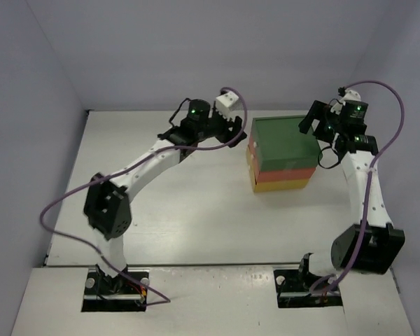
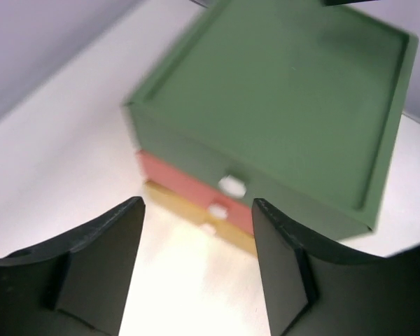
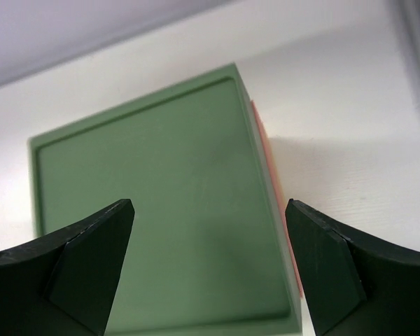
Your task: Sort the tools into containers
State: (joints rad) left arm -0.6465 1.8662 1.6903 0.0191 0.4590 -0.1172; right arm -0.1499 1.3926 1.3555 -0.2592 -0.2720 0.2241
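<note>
The containers are one stacked drawer unit [image 1: 283, 143] with a green top [image 2: 287, 91], a red-orange middle drawer [image 2: 178, 180] and a yellow bottom drawer [image 2: 169, 201]. All three are pushed in, and white knobs [image 2: 231, 185] show on their fronts. My left gripper [image 1: 234, 126] hovers open just left of the unit, facing the drawer fronts [image 2: 197, 210], with nothing between its fingers. My right gripper [image 1: 320, 122] hangs open over the unit's right back corner, above the green top [image 3: 154, 210], and is empty [image 3: 210, 210]. The tools are out of view.
The white table [image 1: 182, 210] ends at grey walls at the back and both sides. The unit's red-orange side edge [image 3: 266, 161] shows beside bare table on its right. Both arm bases [image 1: 115, 287] sit at the near edge.
</note>
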